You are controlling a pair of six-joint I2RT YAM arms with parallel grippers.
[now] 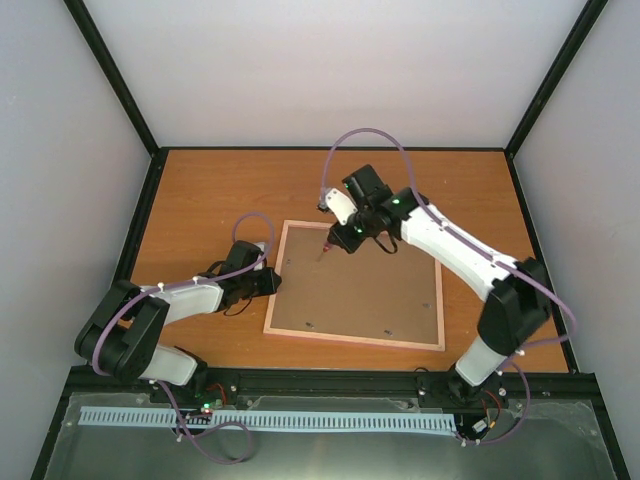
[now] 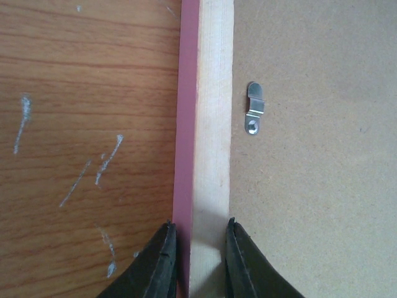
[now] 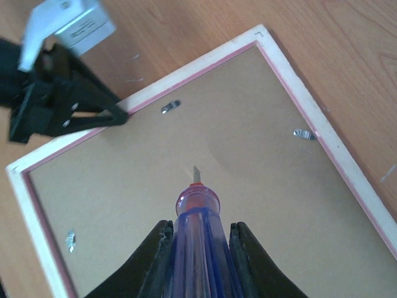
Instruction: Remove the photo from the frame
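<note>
Frame (image 1: 370, 300) lies face down on the wooden table (image 1: 200, 190), roughly centre, long sides running left to right. Brown hardboard rear faces up, with pale wood edging around it and a thin pink strip along the outer edge. Photo hidden in all views.

Small metal clips (image 2: 254, 108) sit on the board just inside the edging. The left wrist view shows one; the right wrist view shows three, spread around the border.

Left gripper (image 1: 272, 283) is at the frame's left rail, about midway along it. Its fingers are drawn narrow and straddle the rail, one on the outer pink side and one on the inner side over the board; both appear to touch. Arm lies low across the table from the near left.

Right gripper (image 1: 335, 240) hangs over the far-left part of the board and clamps a screwdriver (image 3: 197, 217) by its blue-purple translucent handle, a finger on each side. A reddish collar sits ahead of the handle, then a short blade. Tip points down at bare board, apart from the nearest clip. Whether the tip touches the board cannot be told.
</note>
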